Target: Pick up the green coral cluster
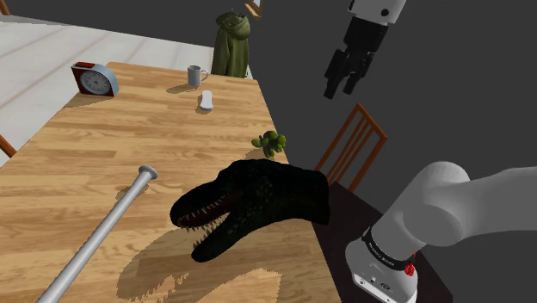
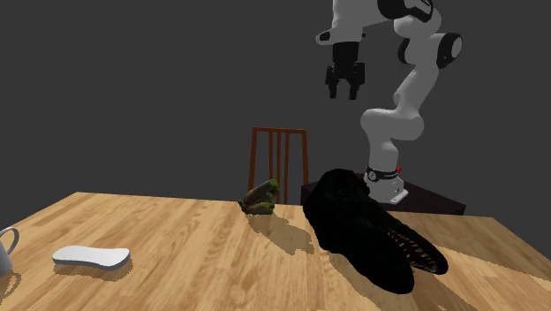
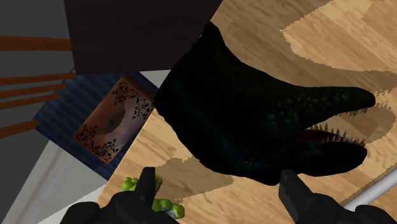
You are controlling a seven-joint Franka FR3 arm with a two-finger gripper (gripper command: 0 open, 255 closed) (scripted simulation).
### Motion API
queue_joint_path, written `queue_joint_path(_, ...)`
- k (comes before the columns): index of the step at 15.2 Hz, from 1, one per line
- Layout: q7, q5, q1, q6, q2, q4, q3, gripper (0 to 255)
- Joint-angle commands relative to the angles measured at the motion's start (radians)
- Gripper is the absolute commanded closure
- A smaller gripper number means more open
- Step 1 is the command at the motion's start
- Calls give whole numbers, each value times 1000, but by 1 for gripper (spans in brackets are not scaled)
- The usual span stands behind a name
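The green coral cluster (image 1: 271,142) is a small knobbly green clump near the wooden table's edge beside the chair, just beyond the black dinosaur head (image 1: 254,207). It also appears in the second exterior view (image 2: 262,198) and beside one fingertip in the wrist view (image 3: 153,198). My black gripper (image 1: 342,76) hangs high above the table edge, well over the coral, also seen from the second exterior view (image 2: 343,82). Its fingers (image 3: 147,183) stand apart with nothing between them.
A big black open-jawed dinosaur head (image 2: 371,228) lies close to the coral. On the table are a metal bat (image 1: 99,237), a red clock (image 1: 93,79), a grey mug (image 1: 196,77) and a white object (image 2: 91,257). A wooden chair (image 1: 353,146) stands at the table edge.
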Motion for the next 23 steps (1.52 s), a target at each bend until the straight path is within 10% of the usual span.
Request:
queue_joint_path(1,0,0,0,0,0,0,0,0)
queue_joint_path(23,80,27,-118,454,735,181,-98,0)
